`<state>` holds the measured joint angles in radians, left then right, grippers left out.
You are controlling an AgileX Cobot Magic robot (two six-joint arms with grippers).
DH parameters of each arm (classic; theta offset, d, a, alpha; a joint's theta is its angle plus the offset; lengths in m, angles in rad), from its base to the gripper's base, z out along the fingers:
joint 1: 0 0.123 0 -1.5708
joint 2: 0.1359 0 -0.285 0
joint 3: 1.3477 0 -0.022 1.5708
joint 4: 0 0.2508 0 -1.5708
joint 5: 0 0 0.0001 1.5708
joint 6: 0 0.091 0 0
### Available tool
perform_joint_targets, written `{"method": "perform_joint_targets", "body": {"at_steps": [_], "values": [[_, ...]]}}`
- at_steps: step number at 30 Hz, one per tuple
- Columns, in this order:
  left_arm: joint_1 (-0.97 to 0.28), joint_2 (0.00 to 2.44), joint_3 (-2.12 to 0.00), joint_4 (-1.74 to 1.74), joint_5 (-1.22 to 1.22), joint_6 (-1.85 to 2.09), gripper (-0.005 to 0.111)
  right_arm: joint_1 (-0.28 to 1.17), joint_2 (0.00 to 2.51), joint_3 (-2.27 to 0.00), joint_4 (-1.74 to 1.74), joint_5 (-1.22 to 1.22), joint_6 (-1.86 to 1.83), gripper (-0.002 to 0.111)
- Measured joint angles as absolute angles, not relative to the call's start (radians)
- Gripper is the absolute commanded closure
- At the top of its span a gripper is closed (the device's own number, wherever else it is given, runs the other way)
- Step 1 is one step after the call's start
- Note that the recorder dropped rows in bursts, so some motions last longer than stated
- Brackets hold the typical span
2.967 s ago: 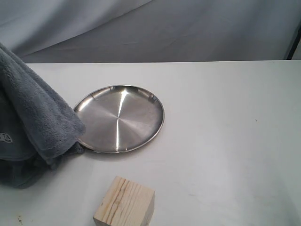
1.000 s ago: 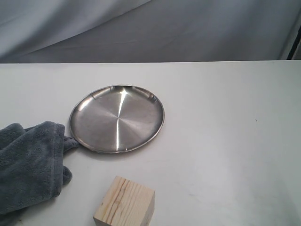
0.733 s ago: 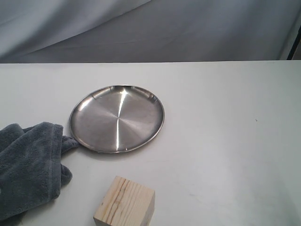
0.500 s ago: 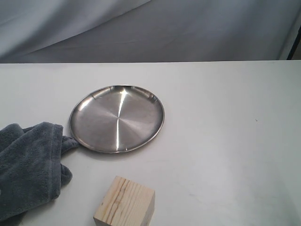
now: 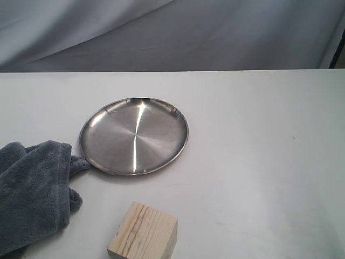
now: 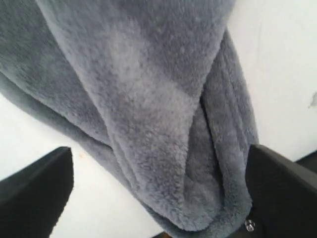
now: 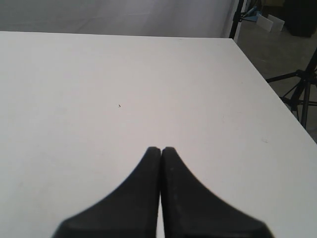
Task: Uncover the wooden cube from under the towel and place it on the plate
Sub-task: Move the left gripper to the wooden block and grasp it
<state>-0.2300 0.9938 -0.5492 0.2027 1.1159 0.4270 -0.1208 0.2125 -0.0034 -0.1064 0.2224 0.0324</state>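
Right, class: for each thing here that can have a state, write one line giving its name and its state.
plate: empty, flat on the table.
wooden cube: uncovered, on the table, not on the plate.
towel: bunched up beside the plate, off the cube.
left gripper: open, above the towel.
right gripper: shut, empty.

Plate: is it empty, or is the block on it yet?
Empty. The plate shows only bare shiny metal, and the wooden cube sits on the table nearer the camera, apart from it.
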Motion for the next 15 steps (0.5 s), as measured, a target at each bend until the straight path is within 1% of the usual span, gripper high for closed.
{"method": "perform_joint_targets", "body": {"at_steps": [3,6,8,11,12,13,14,15], "values": [[-0.336,0.921,-0.636,0.177,1.116,0.427,0.018,-0.121,0.212,-0.003,-0.106,0.222,0.032,0.108],[-0.399,0.863,-0.644,0.067,1.047,0.427,0.018,-0.121,0.212,-0.003,-0.106,0.222,0.032,0.108],[-0.441,0.845,-0.644,-0.111,0.913,0.446,0.018,-0.121,0.212,-0.003,-0.106,0.222,0.032,0.108],[-0.459,0.853,-0.644,-0.299,0.779,0.569,0.019,-0.121,0.212,-0.003,-0.106,0.222,0.032,0.108],[-0.459,0.865,-0.644,-0.361,0.752,0.607,0.021,-0.121,0.212,-0.003,-0.106,0.222,0.032,0.108],[-0.459,0.883,-0.644,-0.413,0.738,0.627,0.025,-0.121,0.212,-0.003,-0.106,0.222,0.032,0.108],[-0.459,0.908,-0.644,-0.46,0.729,0.641,0.029,-0.121,0.212,-0.003,-0.106,0.222,0.032,0.108],[-0.459,0.931,-0.644,-0.501,0.725,0.646,0.037,-0.121,0.212,-0.003,-0.106,0.222,0.032,0.108]]}}
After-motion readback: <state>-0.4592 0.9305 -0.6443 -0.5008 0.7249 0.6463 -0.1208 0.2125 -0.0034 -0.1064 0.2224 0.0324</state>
